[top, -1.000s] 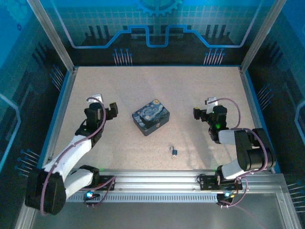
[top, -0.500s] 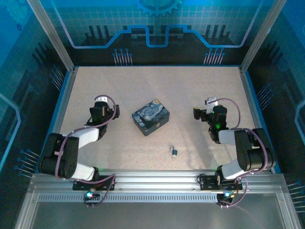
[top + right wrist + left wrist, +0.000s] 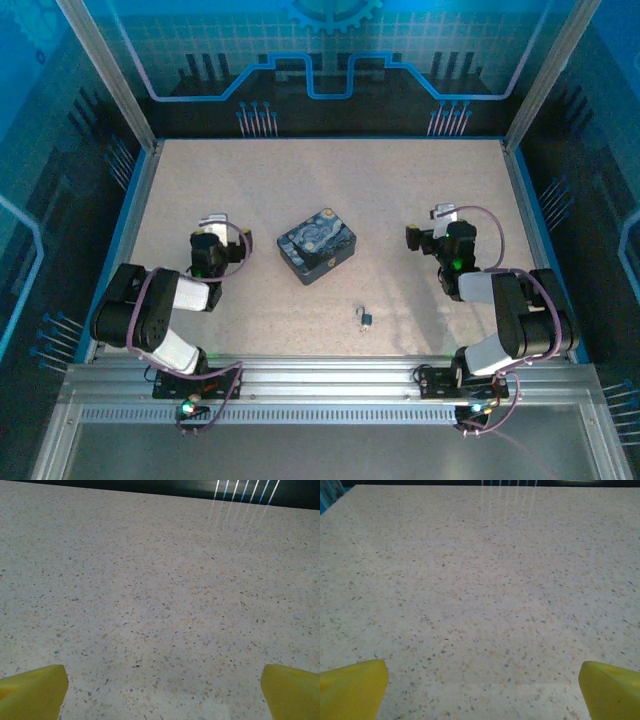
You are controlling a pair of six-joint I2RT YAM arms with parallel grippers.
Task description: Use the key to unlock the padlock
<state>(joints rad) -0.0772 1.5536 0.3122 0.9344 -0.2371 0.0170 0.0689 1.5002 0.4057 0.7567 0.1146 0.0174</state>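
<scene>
Regrettably, the key is indistinguishable beside the padlock (image 3: 367,320), which lies on the arms' side of the box (image 3: 316,245), shackle apparently toward it. Left fingers (image 3: 350,687) and right fingers (image 3: 292,692) are spread, empty.

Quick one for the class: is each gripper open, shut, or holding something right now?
Left gripper: open, holding nothing.
Right gripper: open, holding nothing.

I work over a speckled beige table (image 3: 330,180) edged in blue. At 12 o'clock stands a blue wall (image 3: 330,60) with glowing circuit lines. Dark panels (image 3: 50,220) close 9 and 3. A metal rail (image 3: 330,375) runs along 6.
</scene>
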